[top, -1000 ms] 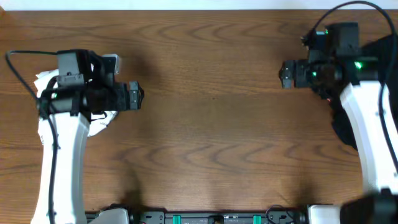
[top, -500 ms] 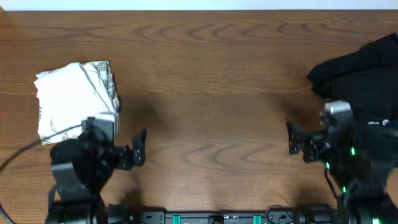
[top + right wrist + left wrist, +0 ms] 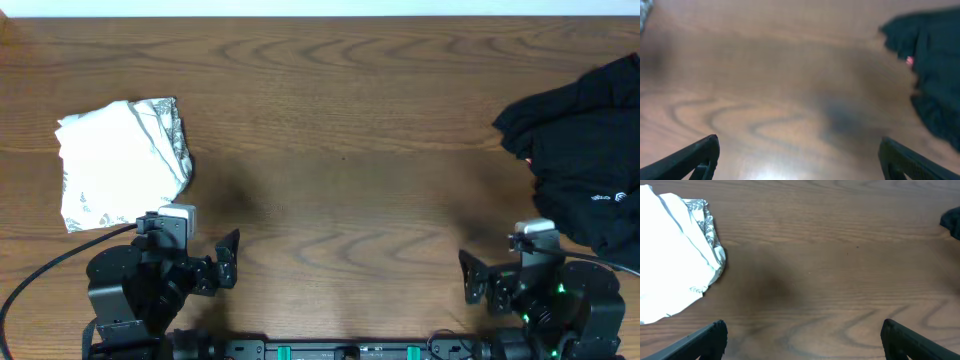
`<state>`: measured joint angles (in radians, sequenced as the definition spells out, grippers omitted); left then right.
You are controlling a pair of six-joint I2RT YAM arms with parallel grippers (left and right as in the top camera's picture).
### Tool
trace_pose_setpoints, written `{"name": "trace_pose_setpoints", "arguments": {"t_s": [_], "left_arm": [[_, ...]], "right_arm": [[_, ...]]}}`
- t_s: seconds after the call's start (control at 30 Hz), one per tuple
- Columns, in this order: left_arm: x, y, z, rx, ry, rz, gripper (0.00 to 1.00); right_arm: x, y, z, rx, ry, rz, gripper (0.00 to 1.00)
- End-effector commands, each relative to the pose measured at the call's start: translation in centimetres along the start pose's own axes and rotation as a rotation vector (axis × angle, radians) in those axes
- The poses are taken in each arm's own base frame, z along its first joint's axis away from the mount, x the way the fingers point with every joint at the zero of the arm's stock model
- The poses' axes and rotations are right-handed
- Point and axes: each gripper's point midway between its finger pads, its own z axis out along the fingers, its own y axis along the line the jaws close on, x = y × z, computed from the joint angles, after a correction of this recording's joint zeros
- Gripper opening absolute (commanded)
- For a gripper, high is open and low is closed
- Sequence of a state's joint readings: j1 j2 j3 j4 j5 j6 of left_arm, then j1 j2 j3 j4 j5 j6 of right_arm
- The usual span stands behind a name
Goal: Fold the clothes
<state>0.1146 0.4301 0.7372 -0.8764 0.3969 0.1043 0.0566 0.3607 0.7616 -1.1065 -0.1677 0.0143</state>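
The white T-shirt with the pixel computer graphic is not in view. My left gripper (image 3: 229,258) is open and empty near the table's front edge, below the folded white fern-print cloth (image 3: 120,160); its jaws (image 3: 802,335) are wide apart over bare wood. My right gripper (image 3: 470,277) is open and empty at the front right, below the crumpled black garment (image 3: 585,165); its jaws (image 3: 799,152) are wide apart over bare wood.
The fern-print cloth lies at the left (image 3: 675,255). The black garment with a small white logo lies at the right edge (image 3: 932,60). The wooden table (image 3: 340,130) spans the view. Both arm bases stand at the front edge.
Both arms have drawn back from the far side of the table to the front edge. The fern-print cloth and black garment, partly covered before, now lie uncovered.
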Motion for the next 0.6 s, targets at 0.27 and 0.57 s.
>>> {"name": "trace_pose_setpoints", "arguments": {"t_s": [0.27, 0.57], "left_arm": [[0.2, -0.2, 0.1, 0.011, 0.005, -0.01, 0.98], [0.2, -0.2, 0.1, 0.011, 0.005, -0.01, 0.98]], "right_arm": [[1.1, 2.3, -0.1, -0.111, 0.033, -0.1, 0.99], [1.1, 2.5, -0.3, -0.12, 0.024, -0.109, 0.99]]}}
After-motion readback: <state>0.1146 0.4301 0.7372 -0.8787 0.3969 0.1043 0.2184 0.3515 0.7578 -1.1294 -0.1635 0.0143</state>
